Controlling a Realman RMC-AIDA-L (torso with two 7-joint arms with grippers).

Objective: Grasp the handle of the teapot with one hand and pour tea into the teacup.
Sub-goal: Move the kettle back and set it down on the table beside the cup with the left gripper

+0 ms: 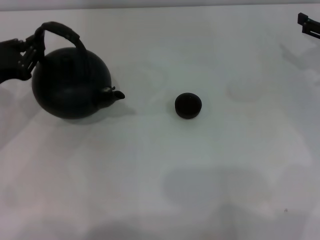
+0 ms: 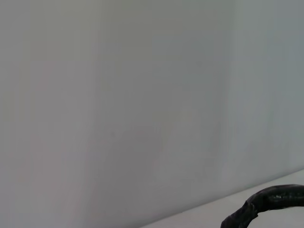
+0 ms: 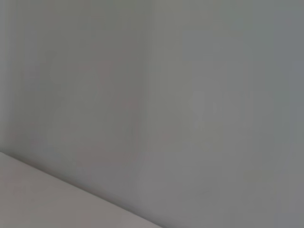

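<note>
1. The teapot (image 1: 71, 83), round and matte black, is at the far left of the white tabletop (image 1: 165, 180), its short spout (image 1: 118, 94) pointing toward the middle.
2. The pot looks tilted: the lid area is turned away and the handle (image 1: 59, 31) arches up and leans toward the far left. Whether its base rests on the tabletop or is just off it, I cannot tell from here.
3. The left claw (image 1: 31, 50) comes in from the left edge and is clamped on the left end of the handle, where the hoop drops to the pot's shoulder. Its dark fingers (image 1: 35, 46) sit right against the wrapped hoop.
4. In the left wrist view, a short stretch of the same wrapped handle (image 2: 270, 202) shows in one corner against a plain pale wall and a strip of tabletop.
5. The teacup (image 1: 188, 105), tiny, dark and round, stands upright on the tabletop to the right of the spout, well apart from it, with bare surface between them.
6. The right claw (image 1: 309, 25) is only a dark tip at the far right edge, well away from both pot and cup; I cannot tell if it is apart or together.
7. The right wrist view shows only pale wall and a corner of tabletop.
</note>
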